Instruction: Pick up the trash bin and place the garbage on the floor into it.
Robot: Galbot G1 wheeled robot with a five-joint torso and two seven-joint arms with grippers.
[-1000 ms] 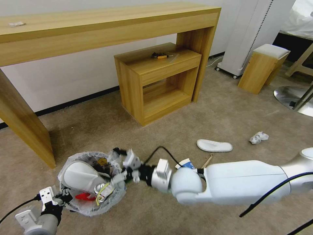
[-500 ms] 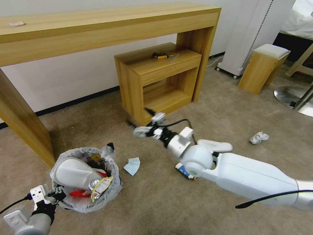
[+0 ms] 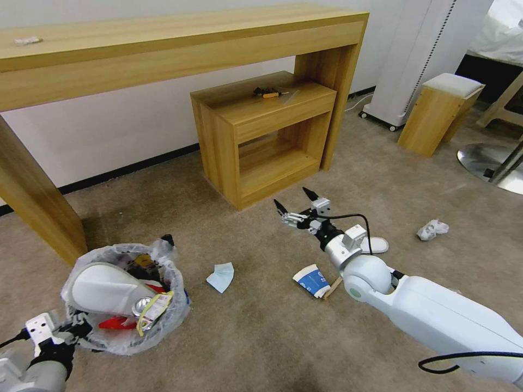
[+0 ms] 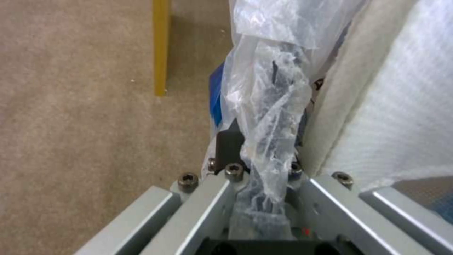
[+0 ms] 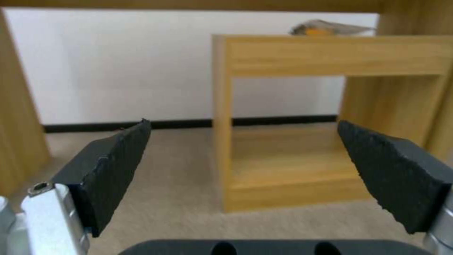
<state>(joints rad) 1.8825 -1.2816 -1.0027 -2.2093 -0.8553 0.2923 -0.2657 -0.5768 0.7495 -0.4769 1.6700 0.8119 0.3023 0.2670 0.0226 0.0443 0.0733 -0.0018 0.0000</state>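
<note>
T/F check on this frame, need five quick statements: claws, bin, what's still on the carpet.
1. The right claw is open and holds nothing. True.
2. The left claw is shut on the rim of the trash bin. True; the bag liner is pinched between its fingers.
3. The blue-white paper cup is inside the bin. False; it lies on its side on the floor, near the right arm's wrist.
4. A white slipper sits in the bin. True.
5. The pale tissue is gripped by the right claw. False; it lies on the carpet between the bin and the cup, apart from the claw.
</note>
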